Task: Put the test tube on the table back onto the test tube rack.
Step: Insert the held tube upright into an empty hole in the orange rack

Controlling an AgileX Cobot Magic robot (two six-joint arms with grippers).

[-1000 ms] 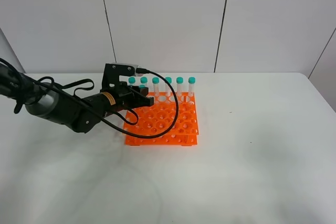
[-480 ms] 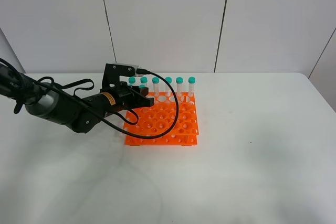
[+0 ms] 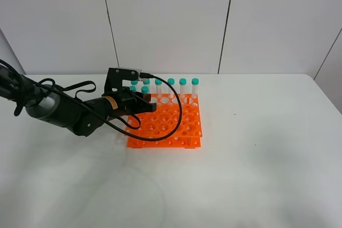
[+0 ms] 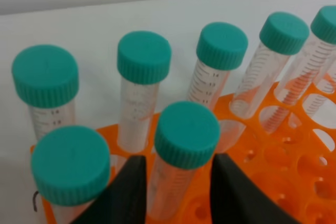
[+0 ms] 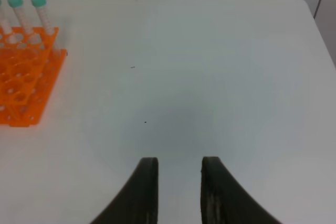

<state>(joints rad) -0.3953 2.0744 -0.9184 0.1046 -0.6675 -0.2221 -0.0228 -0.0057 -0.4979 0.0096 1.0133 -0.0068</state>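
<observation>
The orange test tube rack (image 3: 176,126) stands on the white table (image 3: 256,158). Several teal-capped tubes stand in its back row, and two more stand in the second row at the left. One of these, the test tube (image 3: 145,89), stands upright in a hole. In the left wrist view this test tube (image 4: 186,132) is between the black fingers (image 4: 128,192) of my left gripper (image 4: 177,157), with small gaps on both sides. My left gripper (image 3: 145,101) is open over the rack's back left part. My right gripper (image 5: 178,163) is open and empty above bare table. No tube lies on the table.
The left arm and its black cable (image 3: 176,110) lie across the rack's left side. In the right wrist view the rack (image 5: 21,87) is far off to one side with two tubes (image 5: 38,3) at its corner. A grey panelled wall (image 3: 171,20) stands behind the table.
My left gripper has come down a little over the rack's back rows. The teal cap of the second-row tube, hidden before, now shows clear of the gripper.
</observation>
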